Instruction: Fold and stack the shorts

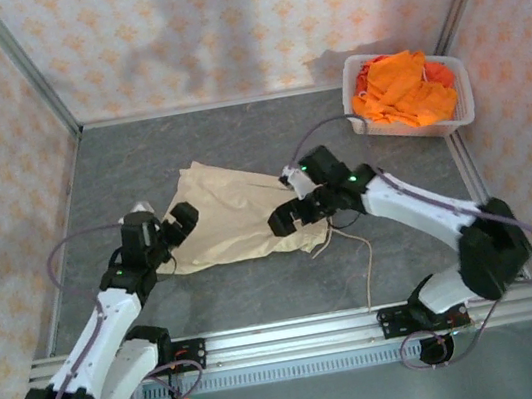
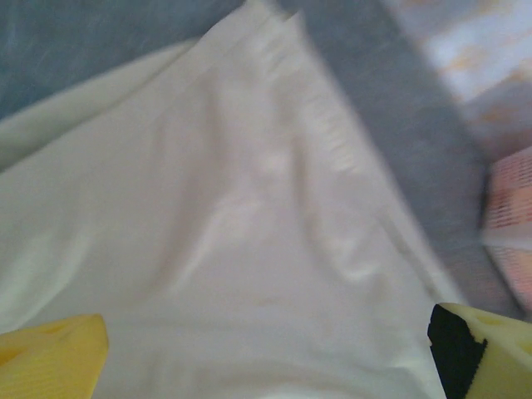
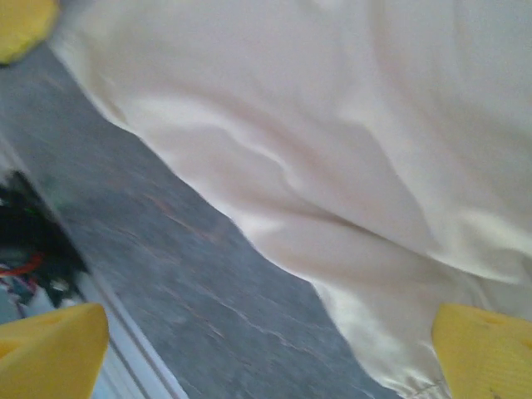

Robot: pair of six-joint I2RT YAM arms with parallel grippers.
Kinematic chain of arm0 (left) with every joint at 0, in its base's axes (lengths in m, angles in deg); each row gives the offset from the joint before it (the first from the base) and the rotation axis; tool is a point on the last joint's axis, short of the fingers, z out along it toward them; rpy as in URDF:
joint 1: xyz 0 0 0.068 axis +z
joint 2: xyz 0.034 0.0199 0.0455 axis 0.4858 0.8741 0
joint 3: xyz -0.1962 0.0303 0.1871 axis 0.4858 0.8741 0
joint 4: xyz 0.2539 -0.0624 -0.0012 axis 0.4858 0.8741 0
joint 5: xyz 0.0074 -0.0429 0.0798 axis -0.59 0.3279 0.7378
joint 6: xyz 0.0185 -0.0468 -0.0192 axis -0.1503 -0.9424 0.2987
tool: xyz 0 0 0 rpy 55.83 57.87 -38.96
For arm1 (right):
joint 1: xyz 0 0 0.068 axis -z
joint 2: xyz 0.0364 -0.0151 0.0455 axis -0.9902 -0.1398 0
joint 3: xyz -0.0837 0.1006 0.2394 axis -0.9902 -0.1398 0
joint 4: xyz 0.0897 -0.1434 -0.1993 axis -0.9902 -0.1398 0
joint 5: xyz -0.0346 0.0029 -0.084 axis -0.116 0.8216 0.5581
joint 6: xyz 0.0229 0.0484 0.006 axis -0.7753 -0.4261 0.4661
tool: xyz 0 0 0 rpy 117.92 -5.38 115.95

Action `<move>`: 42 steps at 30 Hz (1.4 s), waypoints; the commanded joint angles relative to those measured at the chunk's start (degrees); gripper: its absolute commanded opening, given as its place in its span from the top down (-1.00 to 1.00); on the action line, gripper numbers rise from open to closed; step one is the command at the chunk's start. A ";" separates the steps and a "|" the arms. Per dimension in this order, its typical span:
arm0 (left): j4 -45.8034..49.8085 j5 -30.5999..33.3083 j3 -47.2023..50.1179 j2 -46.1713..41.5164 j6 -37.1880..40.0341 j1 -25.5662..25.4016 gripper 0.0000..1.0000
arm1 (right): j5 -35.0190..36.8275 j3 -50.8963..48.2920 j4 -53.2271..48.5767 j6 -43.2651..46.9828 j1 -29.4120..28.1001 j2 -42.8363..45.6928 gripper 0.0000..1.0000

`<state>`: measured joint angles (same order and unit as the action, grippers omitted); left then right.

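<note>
Top external shows the left pincer [image 1: 181, 223] at 9 o'clock on the grey stone-patterned table [image 1: 236, 138], its jaws spread open over the left edge of the flat beige cloth shorts [image 1: 235, 225], which lie near the table's centre. At 3 o'clock of those shorts the right pincer [image 1: 291, 218] hangs open over their right hem, its yellow pads wide apart in the right wrist view. Well apart at 1 o'clock, a white plastic mesh basket [image 1: 407, 129] holds the crumpled bright orange cloth shorts [image 1: 400, 87].

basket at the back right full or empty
Full: orange shorts are heaped in the white basket, rising above its rim.
</note>
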<state>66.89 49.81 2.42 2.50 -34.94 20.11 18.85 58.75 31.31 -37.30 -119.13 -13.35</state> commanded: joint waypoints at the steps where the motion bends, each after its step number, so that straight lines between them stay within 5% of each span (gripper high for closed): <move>1: 3.69 -0.88 -4.00 -0.55 2.39 0.26 -1.00 | 7.36 -3.40 8.81 -10.34 0.12 6.42 -0.99; 4: -2.91 -5.04 -2.30 2.67 0.44 0.17 -1.00 | 11.31 -6.22 11.64 -15.92 0.18 8.01 -0.99; 16: -13.35 -4.90 2.86 21.56 -2.18 -0.35 -1.00 | -1.11 -13.67 21.46 -37.29 0.08 -5.95 -1.00; 23: -10.76 -0.86 6.70 22.49 -2.80 -0.36 -1.00 | 5.66 -13.09 9.44 -28.71 2.53 -13.04 -1.00; 32: -7.87 -3.16 6.68 14.58 -3.46 -2.93 -1.00 | 17.21 -1.68 -8.34 -10.56 6.92 -15.63 -0.99; 38: -2.81 -3.03 2.30 7.47 -2.13 -3.79 -1.00 | 9.90 1.10 -7.16 -9.90 7.54 -6.59 -0.99; 42: -0.83 -2.24 0.83 6.15 -1.07 -3.87 -1.00 | 13.45 -1.05 -5.52 -15.22 9.50 2.59 -0.99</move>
<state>62.63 45.87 5.32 9.53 -37.51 16.68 29.19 58.27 26.65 -50.07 -111.26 -17.75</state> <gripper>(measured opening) 0.998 0.995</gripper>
